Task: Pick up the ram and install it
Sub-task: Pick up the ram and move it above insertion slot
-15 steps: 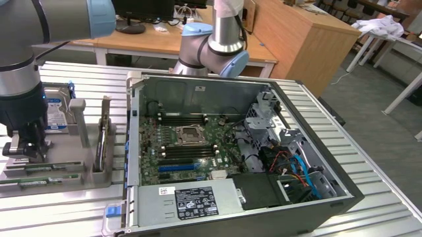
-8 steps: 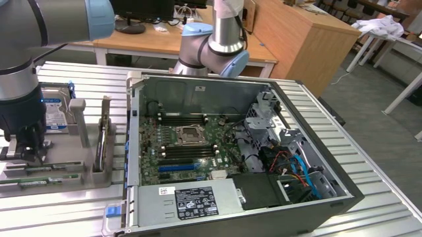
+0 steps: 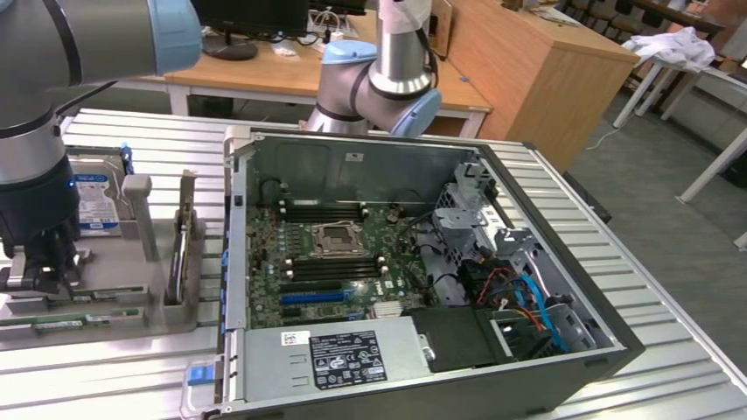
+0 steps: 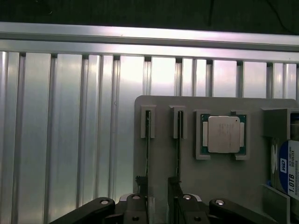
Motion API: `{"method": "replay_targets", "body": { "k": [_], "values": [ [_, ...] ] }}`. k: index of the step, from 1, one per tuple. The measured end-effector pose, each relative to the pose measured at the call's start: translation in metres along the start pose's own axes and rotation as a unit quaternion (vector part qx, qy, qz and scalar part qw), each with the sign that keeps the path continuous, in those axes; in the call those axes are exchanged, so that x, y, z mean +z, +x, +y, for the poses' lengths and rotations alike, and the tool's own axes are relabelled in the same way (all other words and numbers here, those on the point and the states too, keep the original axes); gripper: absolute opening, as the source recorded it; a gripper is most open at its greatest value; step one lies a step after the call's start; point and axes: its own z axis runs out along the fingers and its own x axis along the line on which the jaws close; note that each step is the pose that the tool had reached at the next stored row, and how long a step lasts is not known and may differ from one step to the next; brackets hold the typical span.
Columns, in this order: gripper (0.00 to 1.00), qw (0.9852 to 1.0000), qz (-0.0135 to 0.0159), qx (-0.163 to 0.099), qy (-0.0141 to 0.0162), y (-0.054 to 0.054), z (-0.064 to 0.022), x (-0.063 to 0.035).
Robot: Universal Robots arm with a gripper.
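Two thin ram sticks stand edge-on in the slots of a grey holder (image 4: 163,116): one ram (image 4: 147,140) and a second ram (image 4: 178,140) beside it. My gripper (image 4: 159,205) is open, its dark fingers (image 4: 138,200) standing over the near ends of these sticks without closing on either. In the exterior view the gripper (image 3: 38,282) hangs low over the holder (image 3: 117,302) at the exterior view's left, and a green ram (image 3: 73,323) shows just in front of it. The open computer case (image 3: 240,262) holds the motherboard with black memory slots (image 3: 332,268).
A silver CPU chip (image 4: 223,134) lies in a pocket of the holder, and a hard drive with a blue label (image 4: 288,172) stands beside it. The hard drive (image 3: 96,197) rises behind my gripper. Ribbed aluminium table (image 4: 60,130) surrounds the holder. Wooden desks stand behind.
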Motion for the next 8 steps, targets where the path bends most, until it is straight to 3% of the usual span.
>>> {"method": "replay_targets", "body": {
  "k": [8],
  "values": [
    [0.31,1.0,0.0,0.0,0.0,0.0002,0.0,0.0017]
  ]
}}
